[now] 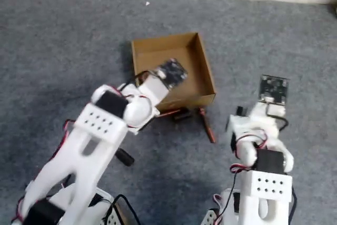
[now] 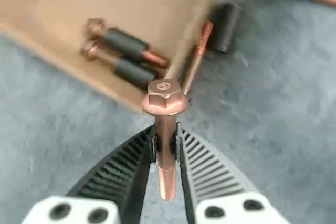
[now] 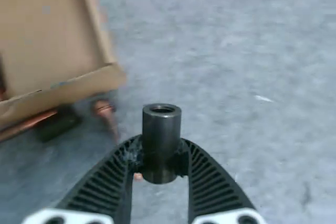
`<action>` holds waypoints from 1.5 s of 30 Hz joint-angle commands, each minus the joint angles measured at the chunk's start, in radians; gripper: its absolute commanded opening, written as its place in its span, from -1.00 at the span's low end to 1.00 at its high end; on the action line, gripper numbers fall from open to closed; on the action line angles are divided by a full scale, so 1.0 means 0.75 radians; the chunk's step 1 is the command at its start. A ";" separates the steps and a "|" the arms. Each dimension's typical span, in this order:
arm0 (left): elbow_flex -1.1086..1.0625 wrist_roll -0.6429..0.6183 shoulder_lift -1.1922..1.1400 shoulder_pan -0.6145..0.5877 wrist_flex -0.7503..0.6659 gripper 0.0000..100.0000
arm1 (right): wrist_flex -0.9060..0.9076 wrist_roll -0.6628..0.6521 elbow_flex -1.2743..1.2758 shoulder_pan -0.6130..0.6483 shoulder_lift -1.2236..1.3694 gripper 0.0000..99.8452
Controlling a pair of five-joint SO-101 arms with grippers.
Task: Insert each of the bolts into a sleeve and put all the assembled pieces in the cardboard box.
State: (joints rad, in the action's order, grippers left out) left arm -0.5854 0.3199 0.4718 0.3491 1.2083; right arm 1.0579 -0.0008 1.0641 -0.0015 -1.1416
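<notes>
The left gripper point(image 2: 166, 136) is clamping a copper hex-head bolt point(image 2: 165, 99) by its shank, while the right gripper point(image 3: 161, 151) is pinching a dark cylindrical metal sleeve point(image 3: 161, 123).

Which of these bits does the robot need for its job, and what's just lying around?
For the job: cardboard box; bolt in the left end effector; sleeve in the right end effector; two finished pieces in the box; loose bolt and loose sleeve beside it.
Just lying about: grey carpet; robot wires.
</notes>
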 commanded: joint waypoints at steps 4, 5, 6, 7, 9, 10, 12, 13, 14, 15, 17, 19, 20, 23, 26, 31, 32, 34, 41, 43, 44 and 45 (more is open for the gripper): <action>-0.069 -0.491 0.306 -0.069 -0.033 -0.99 | 0.069 0.086 -0.019 0.236 -0.034 -0.99; -0.079 -0.530 0.339 -0.083 -0.033 -0.99 | 0.066 0.086 -0.019 0.269 -0.038 -0.99; -0.081 -0.563 0.373 -0.099 -0.035 -0.99 | 0.064 0.086 -0.017 0.300 -0.050 -0.99; -0.081 -0.604 0.406 -0.111 -0.035 -0.99 | 0.064 0.086 -0.017 0.328 -0.075 -0.99; -0.081 -0.700 0.472 -0.130 -0.059 -0.99 | 0.066 0.086 -0.017 0.382 -0.161 -0.99; -0.081 -0.739 0.508 -0.138 -0.074 -0.99 | 0.066 0.084 -0.015 0.404 -0.216 -0.99; -0.083 -0.796 0.576 -0.146 -0.104 -0.99 | 0.062 0.078 -0.009 0.439 -0.326 -0.99; -0.087 -0.820 0.607 -0.142 -0.117 -0.99 | 0.056 0.078 -0.007 0.449 -0.375 -0.99; -0.097 -0.845 0.635 -0.138 -0.137 -0.99 | 0.056 0.078 -0.005 0.455 -0.410 -0.99; -0.111 -0.872 0.664 -0.138 -0.162 -0.99 | 0.056 0.078 -0.005 0.459 -0.431 -0.99; -0.148 -0.931 0.719 -0.138 -0.221 -0.99 | 0.054 0.078 -0.005 0.465 -0.435 -0.99; -0.195 -0.968 0.770 -0.138 -0.284 -0.99 | 0.032 0.080 -0.003 0.510 -0.435 -0.99; -0.218 -0.980 0.795 -0.138 -0.317 -0.99 | 0.017 0.080 0.007 0.539 -0.437 -0.99; -0.287 -1.029 0.875 -0.138 -0.417 -0.99 | -0.097 0.076 0.083 0.650 -0.447 -0.99; -0.334 -1.066 0.965 -0.144 -0.489 -0.99 | -0.244 0.076 0.177 0.723 -0.447 -0.99; -0.347 -1.119 1.081 -0.140 -0.532 -0.99 | -0.431 0.074 0.285 0.772 -0.447 -0.99; -0.347 -1.133 1.093 -0.140 -0.546 -0.99 | -0.459 0.055 0.300 0.780 -0.447 -0.99; -0.349 -1.156 1.106 -0.140 -0.575 -0.99 | -0.508 -0.041 0.339 0.811 -0.447 -0.99; -0.349 -1.203 1.104 -0.138 -0.657 -0.99 | -0.809 -0.168 0.500 0.864 -0.447 -0.99; -0.349 -1.203 1.104 -0.134 -0.665 -0.99 | -0.877 -0.170 0.541 0.870 -0.447 -0.99; -0.351 -1.203 1.104 -0.120 -0.665 -0.99 | -0.909 -0.170 0.562 0.870 -0.447 -0.99; -0.351 -1.203 1.104 -0.099 -0.663 -0.99 | -0.942 -0.174 0.582 0.870 -0.449 -0.99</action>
State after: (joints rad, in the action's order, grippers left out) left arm -0.8554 -0.5700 1.2881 0.2493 0.7465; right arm 0.4442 -0.1189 1.4891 0.6414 -1.4622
